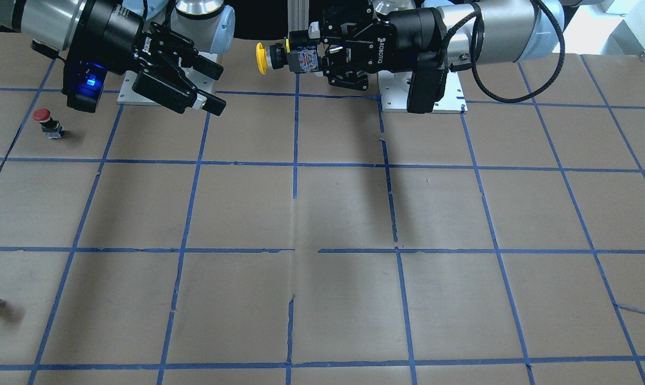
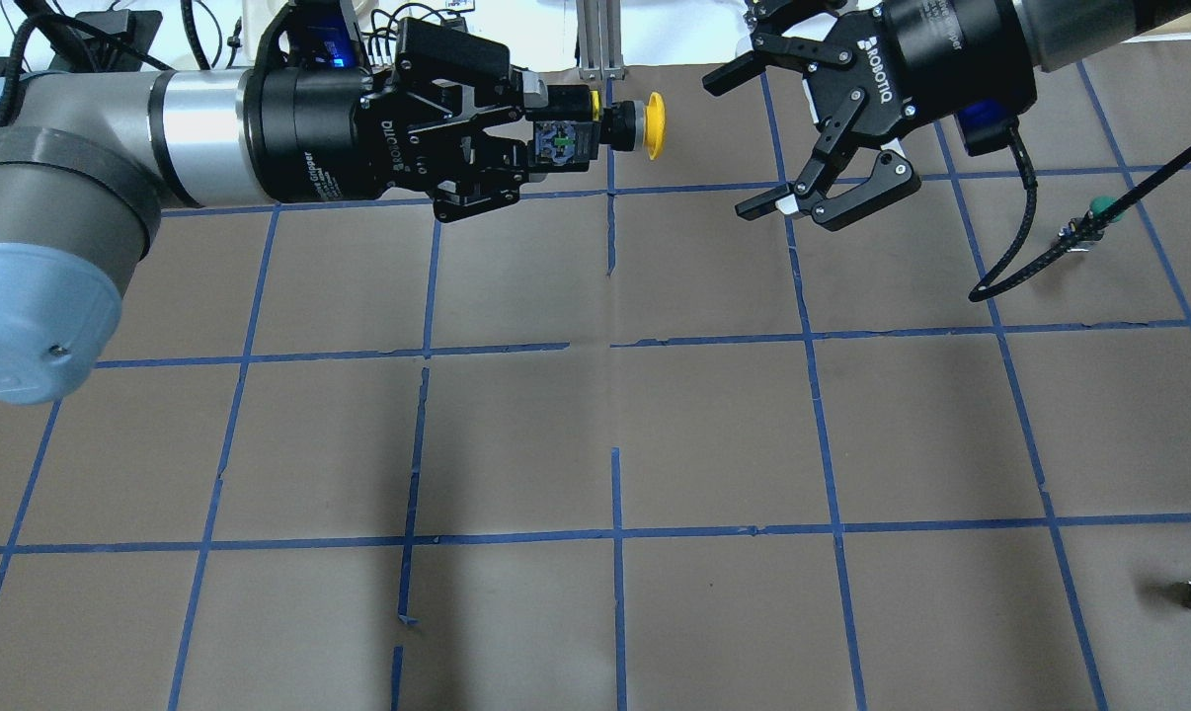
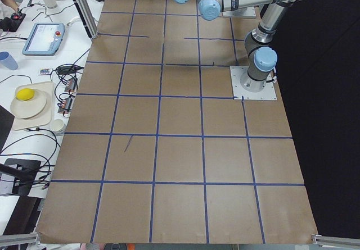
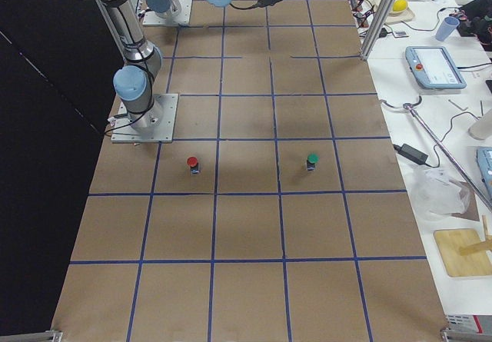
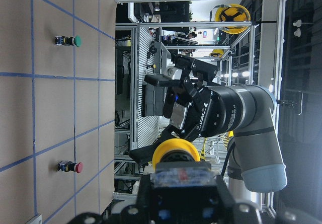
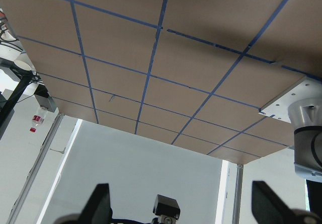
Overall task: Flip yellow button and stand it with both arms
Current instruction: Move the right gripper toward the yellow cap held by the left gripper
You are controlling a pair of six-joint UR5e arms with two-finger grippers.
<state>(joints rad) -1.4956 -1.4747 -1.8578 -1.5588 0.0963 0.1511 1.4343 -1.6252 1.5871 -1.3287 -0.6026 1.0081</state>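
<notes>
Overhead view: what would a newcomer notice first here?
The left gripper holds the yellow button in the air, lying sideways, its cap pointing at the right gripper, which hangs wide open close by. A red button and a green button stand on the table.

**Robotics Lab Cell**

The table point(image 4: 246, 227) carries a blue tape grid point(image 1: 296, 164). The left arm point(image 3: 262, 63) and right arm point(image 4: 132, 87) are bolted to it on metal base plates point(image 3: 239, 91). A teach pendant point(image 4: 436, 67) and loose cables point(image 3: 34, 139) lie on side benches point(image 4: 407, 227); aluminium framing point(image 3: 84, 8) stands alongside.
</notes>
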